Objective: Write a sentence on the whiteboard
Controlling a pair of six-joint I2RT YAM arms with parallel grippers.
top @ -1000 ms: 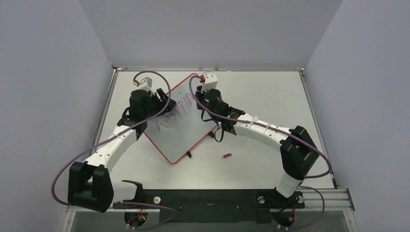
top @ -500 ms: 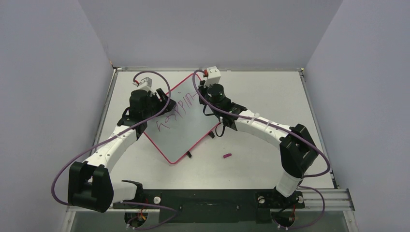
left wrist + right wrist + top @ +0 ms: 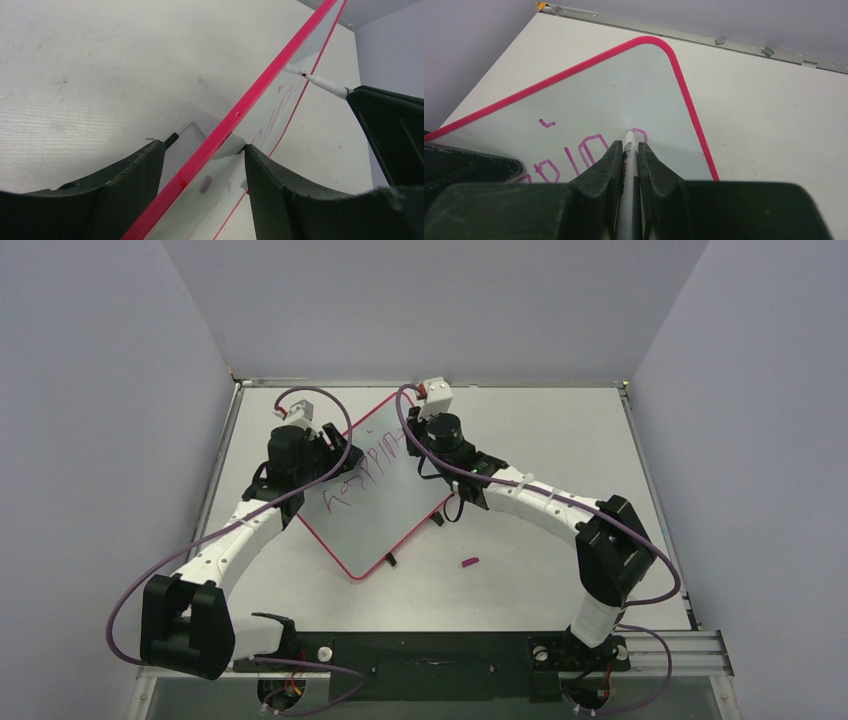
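On the whiteboard [image 3: 385,495], purple-magenta handwriting [image 3: 574,155] is seen — partly legible as "pin" with a stroke beyond; the earlier letters cannot be made out.

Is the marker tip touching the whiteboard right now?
Touching. In the right wrist view the marker tip, held in the right gripper, meets the whiteboard where a fresh purple stroke curls out.

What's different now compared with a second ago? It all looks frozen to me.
The right end effector, shut on the marker, slid toward the whiteboard's far corner, extending the purple sentence. The left end effector kept straddling the board's pink edge, and the small cap on the table did not move.
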